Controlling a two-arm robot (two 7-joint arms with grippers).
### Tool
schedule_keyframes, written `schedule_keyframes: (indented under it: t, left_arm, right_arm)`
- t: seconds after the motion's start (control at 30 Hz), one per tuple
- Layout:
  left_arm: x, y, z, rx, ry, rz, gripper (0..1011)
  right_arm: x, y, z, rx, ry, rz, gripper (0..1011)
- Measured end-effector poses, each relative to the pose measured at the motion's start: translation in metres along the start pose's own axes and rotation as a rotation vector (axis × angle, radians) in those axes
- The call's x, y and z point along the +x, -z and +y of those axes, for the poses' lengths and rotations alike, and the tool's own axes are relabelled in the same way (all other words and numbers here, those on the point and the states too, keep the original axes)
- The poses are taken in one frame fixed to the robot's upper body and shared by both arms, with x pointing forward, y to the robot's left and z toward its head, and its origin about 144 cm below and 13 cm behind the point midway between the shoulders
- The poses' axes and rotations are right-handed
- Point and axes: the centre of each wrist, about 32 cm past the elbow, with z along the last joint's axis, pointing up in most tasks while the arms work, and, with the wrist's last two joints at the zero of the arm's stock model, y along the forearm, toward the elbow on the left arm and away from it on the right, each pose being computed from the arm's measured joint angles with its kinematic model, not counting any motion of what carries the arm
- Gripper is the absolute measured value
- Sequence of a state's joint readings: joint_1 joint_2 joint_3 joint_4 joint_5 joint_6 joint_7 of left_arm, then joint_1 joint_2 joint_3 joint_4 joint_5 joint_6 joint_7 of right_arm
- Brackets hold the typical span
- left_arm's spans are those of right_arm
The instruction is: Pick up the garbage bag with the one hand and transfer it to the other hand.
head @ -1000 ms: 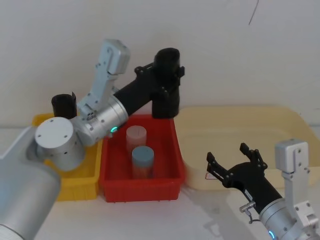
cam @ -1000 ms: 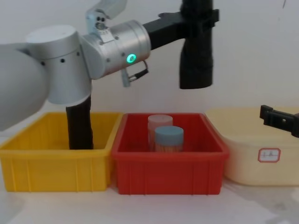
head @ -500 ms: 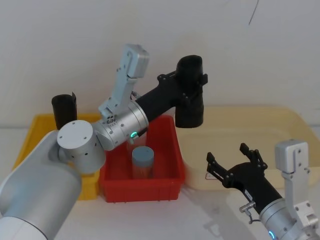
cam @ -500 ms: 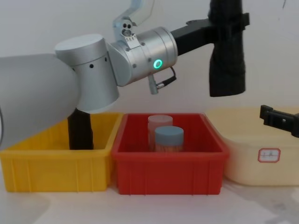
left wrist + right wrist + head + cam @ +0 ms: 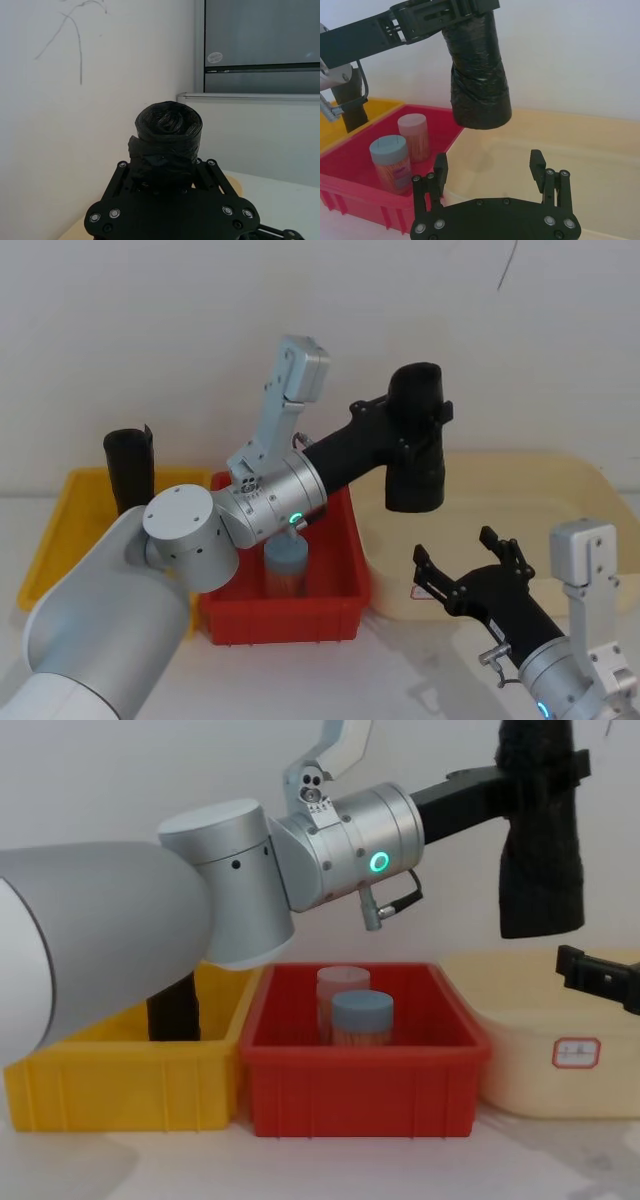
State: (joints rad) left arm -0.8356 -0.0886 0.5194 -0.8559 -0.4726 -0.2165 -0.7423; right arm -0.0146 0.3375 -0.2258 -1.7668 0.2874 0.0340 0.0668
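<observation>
Left gripper (image 5: 419,423), right of centre in the head view: black flat-plate fingers clamped on the upper part of the garbage bag (image 5: 415,478). The bag is a thick, matte black cylinder of crinkled film, its wound end visible as a spiral in the left wrist view. It hangs upright in the air with its lower end free, above the left part of the cream tray (image 5: 560,490) and clear of it. The gripper's black link runs down and left to a brushed-silver arm joint with a green light.

Right gripper (image 5: 453,545), lower right of the head view: fingers spread wide and holding nothing, below the bag and apart from it.

Centre: a glossy red plastic bin (image 5: 352,540) holds a blue-lidded jar (image 5: 285,552) and a pink-lidded jar (image 5: 343,982), both upright cylinders. Left: a yellow bin (image 5: 60,530) with a slim black column (image 5: 128,465) standing in it.
</observation>
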Motion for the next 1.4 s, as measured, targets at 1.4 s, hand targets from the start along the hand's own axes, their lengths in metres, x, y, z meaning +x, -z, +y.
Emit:
schedule_keyframes:
  t: [1.4]
  left_arm:
    - [-0.014, 0.003, 0.000, 0.008, 0.015, 0.052, 376]
  right_arm:
    - [-0.005, 0.007, 0.024, 0.093, 0.008, -0.092, 999]
